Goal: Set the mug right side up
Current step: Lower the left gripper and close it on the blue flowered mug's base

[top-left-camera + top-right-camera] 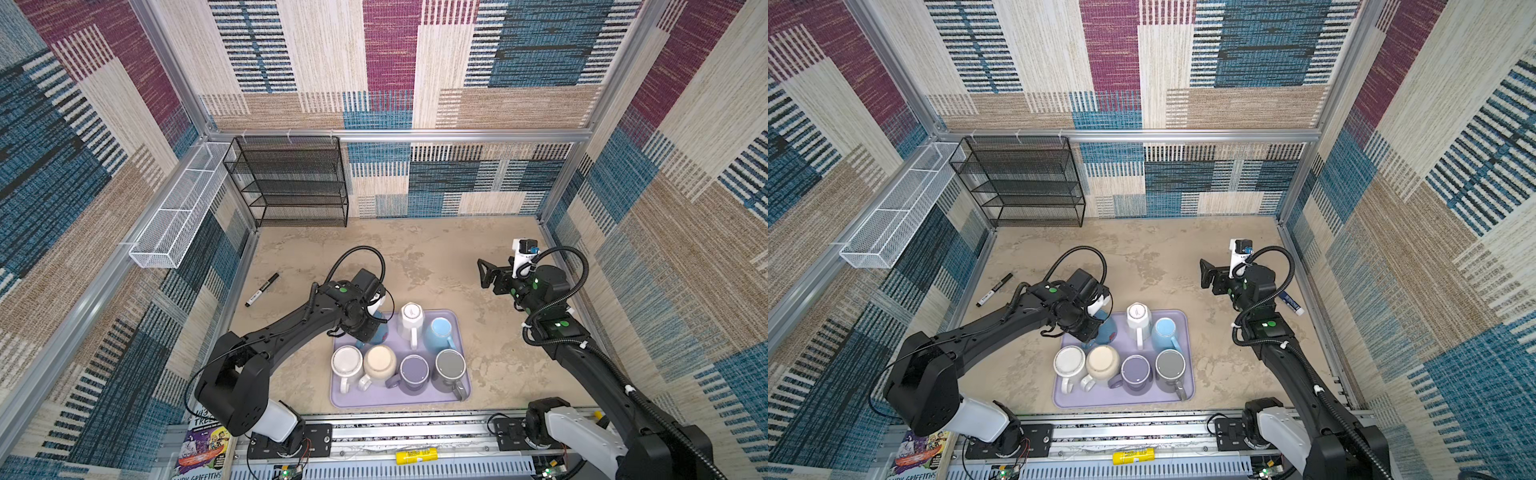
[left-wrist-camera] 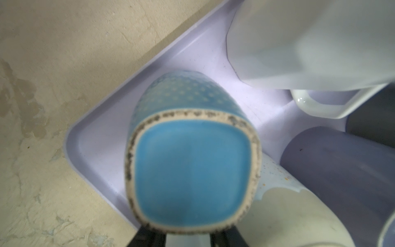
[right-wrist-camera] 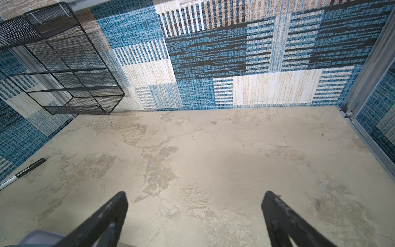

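Blue dotted mug (image 2: 192,171) fills the left wrist view, base toward the lens, standing in the far left corner of the lilac tray (image 1: 397,400). Left gripper (image 2: 188,239) is right at it, fingers close-set; clamped or not, cannot tell. Right gripper (image 3: 194,198) is spread wide and empty. Judgement: glazed ceramic, stiff, heavyish, slick, chippable; take it by the handle or wall. Mottled beige tabletop (image 1: 424,253); woven patchwork walls (image 1: 457,62).

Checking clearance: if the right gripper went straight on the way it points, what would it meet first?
The right gripper, jaws open, points low across the tabletop. It would likely first meet the patterned back wall near its base, though depth is unclear.
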Robot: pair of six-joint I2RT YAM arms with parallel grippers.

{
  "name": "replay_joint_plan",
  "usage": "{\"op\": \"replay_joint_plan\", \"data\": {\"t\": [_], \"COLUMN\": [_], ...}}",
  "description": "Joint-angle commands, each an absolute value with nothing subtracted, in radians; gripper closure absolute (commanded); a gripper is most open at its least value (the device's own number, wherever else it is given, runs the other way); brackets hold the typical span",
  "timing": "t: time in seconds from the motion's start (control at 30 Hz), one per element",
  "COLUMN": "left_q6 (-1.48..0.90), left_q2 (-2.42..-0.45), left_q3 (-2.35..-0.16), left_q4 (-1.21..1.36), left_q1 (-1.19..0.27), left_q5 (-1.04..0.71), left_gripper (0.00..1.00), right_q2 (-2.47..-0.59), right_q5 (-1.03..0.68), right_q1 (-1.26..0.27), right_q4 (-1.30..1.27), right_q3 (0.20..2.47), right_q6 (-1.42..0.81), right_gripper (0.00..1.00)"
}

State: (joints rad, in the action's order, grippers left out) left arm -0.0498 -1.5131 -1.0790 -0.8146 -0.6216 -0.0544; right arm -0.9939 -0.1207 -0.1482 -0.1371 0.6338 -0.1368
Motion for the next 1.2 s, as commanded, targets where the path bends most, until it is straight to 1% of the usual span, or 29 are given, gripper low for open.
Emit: {"op": "replay_joint_plan", "data": {"t": [0.0, 0.13, 0.3, 0.47, 0.67, 1.17], "left_q6": [-0.06, -0.062, -0.063, -0.066, -0.067, -0.064], "left_q2": [-1.522, -1.534, -1.539, -1.544, -1.543, -1.485], "left_q3": [-1.083, -1.084, -1.089, -1.09, -1.089, -1.083], "left_q4": [-0.808, -0.808, -0.808, -0.808, -0.807, -0.768], "left_q1": [-0.622, -0.622, -0.622, -0.622, -0.622, -0.622], "left_q5": [-0.036, -0.021, -0.017, -0.003, 0.002, 0.014], "left_gripper": [0.67, 0.75, 0.77, 0.91, 1.0, 1.0], "right_q2": [-0.992, -0.988, -0.988, -0.986, -0.986, -1.004], "right_q5": [-0.116, -0.116, -0.116, -0.116, -0.116, -0.124], "right_q1": [-0.149, -0.149, -0.148, -0.149, -0.149, -0.149], "right_q4": [-0.141, -0.141, -0.141, -0.14, -0.141, -0.15], "right_q3": [0.63, 0.63, 0.63, 0.63, 0.629, 0.637], "right_q6": [-0.14, -0.14, -0.14, -0.14, -0.139, -0.135], "right_gripper": [0.0, 0.0, 0.0, 0.0, 0.0, 0.0]}}
